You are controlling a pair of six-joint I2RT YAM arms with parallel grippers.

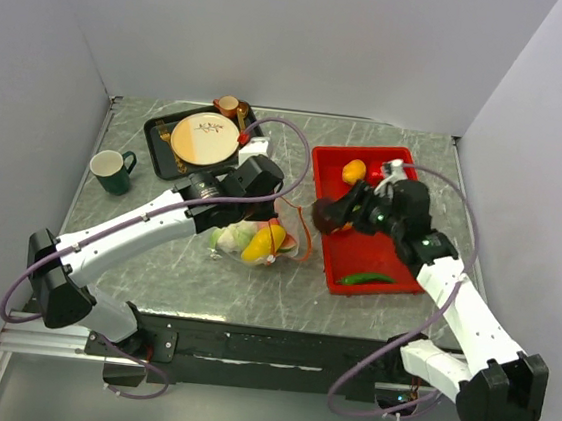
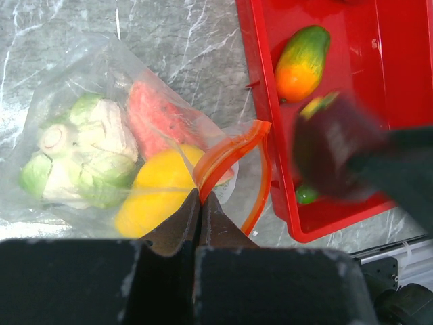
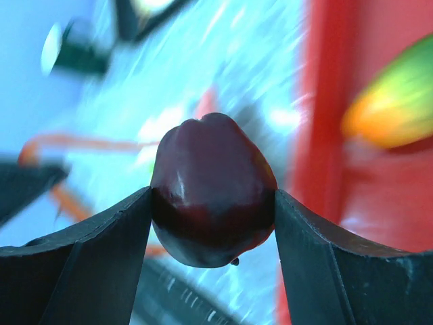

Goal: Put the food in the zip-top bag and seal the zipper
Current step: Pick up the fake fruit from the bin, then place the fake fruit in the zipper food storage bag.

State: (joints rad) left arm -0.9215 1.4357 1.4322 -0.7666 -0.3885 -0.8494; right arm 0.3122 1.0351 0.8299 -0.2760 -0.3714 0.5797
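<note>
The zip-top bag lies on the table left of the red tray. It holds the cauliflower, the watermelon slice and the yellow mango. My left gripper is shut on the orange-red zipper strip and holds the bag's mouth up; it also shows in the top view. My right gripper is shut on the dark purple fruit. In the top view it holds the fruit above the tray's left edge, close to the bag's mouth. The slider is not visible.
The red tray holds the red-green mango and the green chili. A beige plate sits on a black tray at the back left. A green mug stands at the left. A small brown cup is at the back.
</note>
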